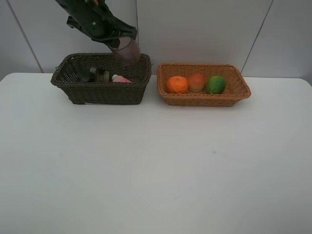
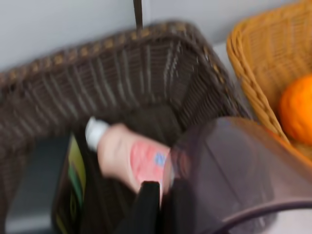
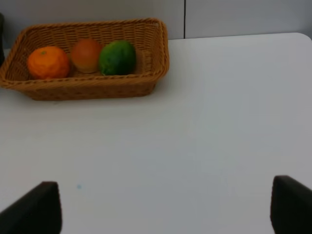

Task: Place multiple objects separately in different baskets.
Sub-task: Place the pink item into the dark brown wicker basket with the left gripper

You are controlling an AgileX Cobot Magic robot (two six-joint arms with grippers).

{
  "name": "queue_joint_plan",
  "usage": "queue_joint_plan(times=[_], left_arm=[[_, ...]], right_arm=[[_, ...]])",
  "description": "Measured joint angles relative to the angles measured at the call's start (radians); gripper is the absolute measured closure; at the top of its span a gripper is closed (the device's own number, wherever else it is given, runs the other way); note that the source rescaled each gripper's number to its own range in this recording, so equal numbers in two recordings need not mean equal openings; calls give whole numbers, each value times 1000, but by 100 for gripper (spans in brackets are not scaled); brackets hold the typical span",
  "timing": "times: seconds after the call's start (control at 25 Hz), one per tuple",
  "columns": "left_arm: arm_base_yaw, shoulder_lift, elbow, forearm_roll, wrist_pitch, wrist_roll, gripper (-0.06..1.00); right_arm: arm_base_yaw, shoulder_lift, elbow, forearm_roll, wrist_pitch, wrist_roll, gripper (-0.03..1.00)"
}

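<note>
While held over the right end of the dark brown basket [image 1: 100,80] in the upper left of the overhead frame, left gripper [image 1: 122,48] was clamped on the rim of the translucent mauve cup [image 1: 127,51], cup hanging above the basket's inner right corner, apparently not touching the bottom. In that basket: dark green pump bottle [image 1: 95,75] lying on its side left of centre, small pink bottle [image 1: 120,78] lying just right of it, under the cup. Left wrist view blurred but showed the same: one dark finger [image 2: 146,207] against the cup [image 2: 234,175] wall, pink bottle [image 2: 129,158] with white cap down in the brown basket [image 2: 122,73], green bottle [image 2: 70,190] only as a dark shape at lower left.

Right of centre, upper frame, sat the light orange-tan basket [image 1: 239,87], just beside the brown one, small gap between. Inside, in a row touching or nearly so: orange tangerine [image 1: 177,84], red-orange peach [image 1: 196,82], green lime-like fruit [image 1: 216,84]. Same row confirmed at upper left of the right wrist view: tangerine [image 3: 48,62], peach [image 3: 86,55], lime-like fruit [image 3: 117,57] in the tan basket [image 3: 146,83].

Right gripper [image 3: 165,204] not seen overhead; in its own view fingertips stood wide apart at the lower corners, nothing between them, over bare white table [image 3: 209,122], well away from the tan basket.
</note>
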Motion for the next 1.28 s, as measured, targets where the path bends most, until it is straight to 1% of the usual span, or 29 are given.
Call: queue_joint_plan(times=[0.24,0.4,0.64,1.12,1.24,1.28], left_arm=[[9,94,0,76,-203,0,94],[18,157,0,98,-283,0,94],[31,215,0,102,-296,0,94],[31,272,0,102,-313,0,94],[31,272,0,102,-313,0,91],[31,272,0,102,-313,0,86]], right_arm=[[0,0,0,0,0,0,16],[0,0,0,0,0,0,16],[0,0,0,0,0,0,16],[0,0,0,0,0,0,16],[0,0,0,0,0,0,16],[0,0,0,0,0,0,16]])
